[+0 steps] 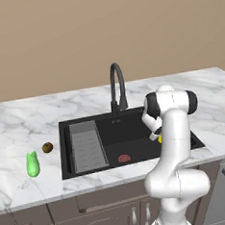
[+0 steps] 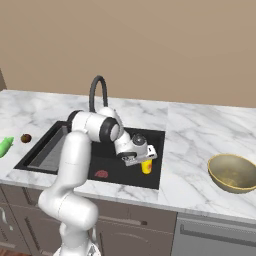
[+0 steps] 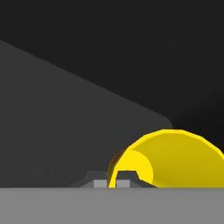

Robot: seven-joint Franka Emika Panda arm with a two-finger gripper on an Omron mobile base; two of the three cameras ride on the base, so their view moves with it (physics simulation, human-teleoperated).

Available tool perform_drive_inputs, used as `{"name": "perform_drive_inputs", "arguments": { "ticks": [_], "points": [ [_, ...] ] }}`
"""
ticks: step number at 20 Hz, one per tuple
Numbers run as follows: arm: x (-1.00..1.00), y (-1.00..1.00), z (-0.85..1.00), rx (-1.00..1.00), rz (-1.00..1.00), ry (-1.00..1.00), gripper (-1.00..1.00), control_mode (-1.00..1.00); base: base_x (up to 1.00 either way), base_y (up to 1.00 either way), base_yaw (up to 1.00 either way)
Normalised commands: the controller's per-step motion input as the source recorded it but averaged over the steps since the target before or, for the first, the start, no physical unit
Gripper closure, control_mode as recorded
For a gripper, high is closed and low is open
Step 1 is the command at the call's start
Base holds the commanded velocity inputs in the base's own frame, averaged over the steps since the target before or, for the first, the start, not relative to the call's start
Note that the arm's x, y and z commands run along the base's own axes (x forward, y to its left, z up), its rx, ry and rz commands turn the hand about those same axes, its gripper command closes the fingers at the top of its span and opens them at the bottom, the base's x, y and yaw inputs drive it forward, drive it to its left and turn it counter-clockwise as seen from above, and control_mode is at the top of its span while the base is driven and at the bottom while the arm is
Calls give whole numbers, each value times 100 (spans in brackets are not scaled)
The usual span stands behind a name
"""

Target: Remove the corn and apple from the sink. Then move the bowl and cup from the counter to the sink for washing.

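White marble counter (image 1: 23, 122) with grey veins over brown cabinets (image 2: 125, 225), black sink (image 1: 135, 134) recessed at centre. Left of the basin, green corn (image 1: 32, 164) beside a small brownish apple (image 1: 47, 147), apart. Far right, tan bowl (image 2: 232, 172) upright on the marble. Faucet (image 1: 117, 87) behind the basin, apparently counter-mounted.

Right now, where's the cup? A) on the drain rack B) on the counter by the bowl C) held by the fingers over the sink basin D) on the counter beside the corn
C: the yellow cup hangs pinched below the gripper inside the black sink, while the bowl sits on the counter.
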Motion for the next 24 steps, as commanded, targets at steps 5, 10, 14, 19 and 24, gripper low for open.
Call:
{"name": "perform_drive_inputs", "arguments": {
  "ticks": [5, 10, 14, 19, 24],
  "points": [
    [13, 0, -10, 0, 2, 0, 100, -100, 0, 0, 0],
    [14, 0, -14, 0, 3, -4, 100, -100, 0, 0, 0],
    [15, 0, -10, 0, 3, -2, 100, -100, 0, 0, 0],
    [13, -2, -12, 0, 2, 0, 100, -100, 0, 0, 0],
    [4, -4, -18, -3, 0, 0, 100, -100, 0, 0, 0]
  ]
}}
